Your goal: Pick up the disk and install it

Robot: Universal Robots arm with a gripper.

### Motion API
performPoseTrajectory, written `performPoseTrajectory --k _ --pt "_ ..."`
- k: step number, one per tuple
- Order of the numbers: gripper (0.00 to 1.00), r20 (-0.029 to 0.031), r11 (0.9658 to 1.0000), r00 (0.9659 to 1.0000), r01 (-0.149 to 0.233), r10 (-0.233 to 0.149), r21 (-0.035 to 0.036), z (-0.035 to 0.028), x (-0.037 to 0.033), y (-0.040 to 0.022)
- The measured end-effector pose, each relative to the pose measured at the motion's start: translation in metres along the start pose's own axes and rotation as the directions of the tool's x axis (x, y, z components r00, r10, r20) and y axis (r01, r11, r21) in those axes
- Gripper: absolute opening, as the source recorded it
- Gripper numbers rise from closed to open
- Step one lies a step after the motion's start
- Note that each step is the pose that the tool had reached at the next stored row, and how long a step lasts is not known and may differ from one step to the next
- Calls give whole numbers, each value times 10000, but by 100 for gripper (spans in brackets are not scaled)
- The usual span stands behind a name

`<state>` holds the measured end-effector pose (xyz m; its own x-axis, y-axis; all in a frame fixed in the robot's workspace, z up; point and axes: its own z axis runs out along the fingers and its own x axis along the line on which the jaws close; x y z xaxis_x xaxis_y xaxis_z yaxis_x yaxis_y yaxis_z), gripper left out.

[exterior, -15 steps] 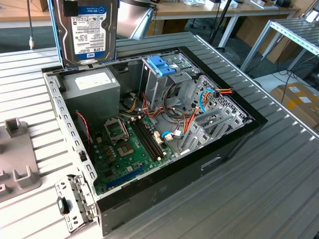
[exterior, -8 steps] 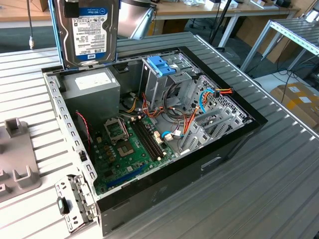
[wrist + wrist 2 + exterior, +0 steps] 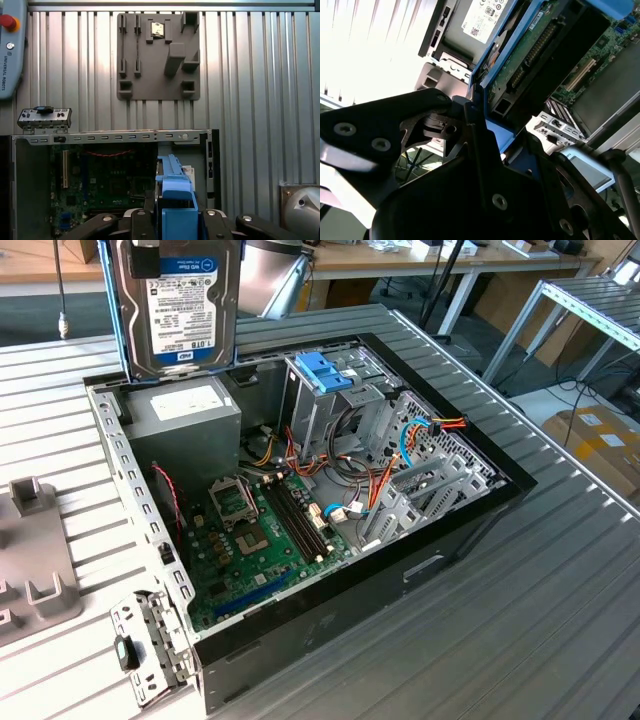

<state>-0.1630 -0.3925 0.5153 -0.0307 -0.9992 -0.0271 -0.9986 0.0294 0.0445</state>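
Your tool (image 3: 176, 223) is clamped on the disk (image 3: 185, 305) — it hangs upright over the open computer case (image 3: 400, 580) on the worktop (image 3: 560, 620).

The disk (image 3: 185, 310) hangs above the power supply (image 3: 185, 420) at the back of the open case (image 3: 400, 570) on the surface (image 3: 540, 640), with the motherboard (image 3: 255, 540) before it, the drive cage (image 3: 325, 390) to the exterior view's right, and a fixture (image 3: 30, 560) outside the case to that view's left.

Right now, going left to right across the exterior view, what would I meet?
Grey fixture plate → disk, held up in the air → blue clip → orange-red cables → cardboard box.
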Motion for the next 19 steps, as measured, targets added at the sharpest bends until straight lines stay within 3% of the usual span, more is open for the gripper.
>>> performPoseTrajectory --k 19 --pt "37 0 10000 10000 0 0 0 -2 109 -6"
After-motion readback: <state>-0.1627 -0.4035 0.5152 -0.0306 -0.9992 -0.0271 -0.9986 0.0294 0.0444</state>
